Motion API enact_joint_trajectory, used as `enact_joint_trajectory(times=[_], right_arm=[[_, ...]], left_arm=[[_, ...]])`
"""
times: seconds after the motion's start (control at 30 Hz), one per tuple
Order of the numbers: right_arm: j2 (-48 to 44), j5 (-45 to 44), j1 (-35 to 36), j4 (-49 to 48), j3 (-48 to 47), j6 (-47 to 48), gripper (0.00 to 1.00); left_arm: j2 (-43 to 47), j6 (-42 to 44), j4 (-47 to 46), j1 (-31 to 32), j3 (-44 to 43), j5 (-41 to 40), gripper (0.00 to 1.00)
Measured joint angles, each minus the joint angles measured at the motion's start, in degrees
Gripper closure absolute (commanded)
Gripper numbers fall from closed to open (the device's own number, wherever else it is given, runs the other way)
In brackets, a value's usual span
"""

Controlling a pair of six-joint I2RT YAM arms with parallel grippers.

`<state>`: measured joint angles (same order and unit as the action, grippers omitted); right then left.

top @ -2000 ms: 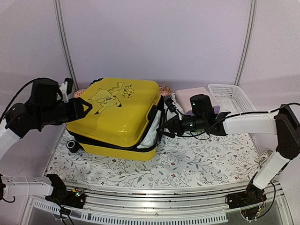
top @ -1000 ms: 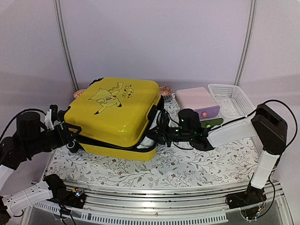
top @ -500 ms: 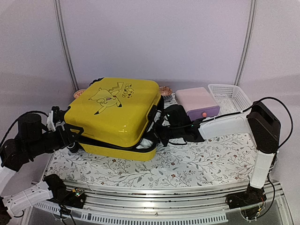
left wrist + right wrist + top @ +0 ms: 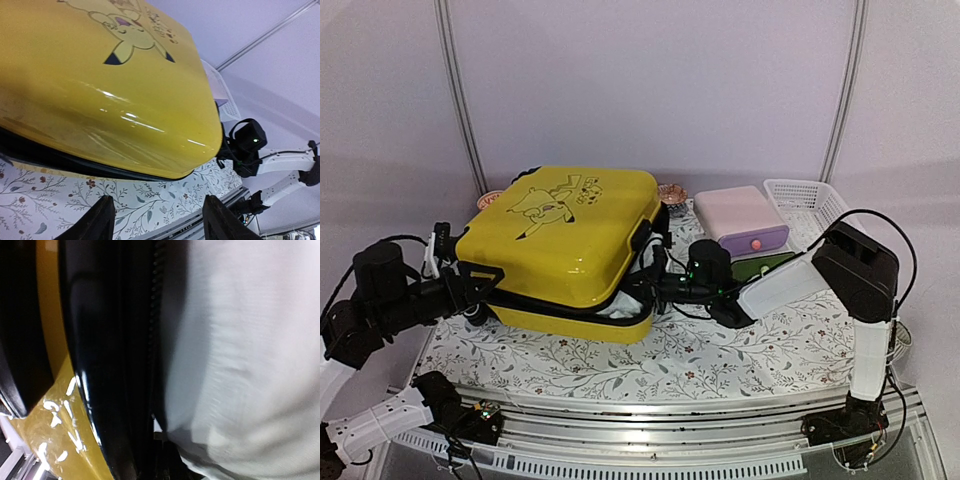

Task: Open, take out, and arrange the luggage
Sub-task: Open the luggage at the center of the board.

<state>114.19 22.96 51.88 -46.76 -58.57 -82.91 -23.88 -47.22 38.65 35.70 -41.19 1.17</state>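
Left gripper [image 4: 472, 285] sits at the left end of the luggage [image 4: 570, 240], fingers apart. The luggage lies on the table [image 4: 770, 340], lid ajar. Right gripper [image 4: 665, 285] has its tips buried in the gap by white cloth [image 4: 250, 340] — closed, on what I can't tell.

Shell of the luggage [image 4: 560, 240]: hard yellow plastic, glossy, glare streaks across it.
Its zipper trim [image 4: 110, 365]: black, shiny, fine teeth.
The cloth [image 4: 240, 350] in the luggage's gap: white, matt, woven.
The surface [image 4: 740, 350] under the luggage: matt floral-print cover.
My left end effector [image 4: 160, 220], fingers [image 4: 102, 220]: black, matt.
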Motion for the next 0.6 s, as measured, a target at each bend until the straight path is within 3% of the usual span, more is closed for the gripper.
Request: enact_joint_trajectory(times=[0.2, 0.6], right_arm=[[6.9, 4.8, -2.0, -14.4, -2.7, -5.7, 0.99], [7.0, 6.1, -3.7, -13.8, -9.0, -0.4, 0.99]], left_arm=[[0.1, 0.7, -10.3, 0.0, 1.3, 9.6, 0.39], [-2.7, 1.8, -17.9, 0.0, 4.6, 18.0, 0.39]])
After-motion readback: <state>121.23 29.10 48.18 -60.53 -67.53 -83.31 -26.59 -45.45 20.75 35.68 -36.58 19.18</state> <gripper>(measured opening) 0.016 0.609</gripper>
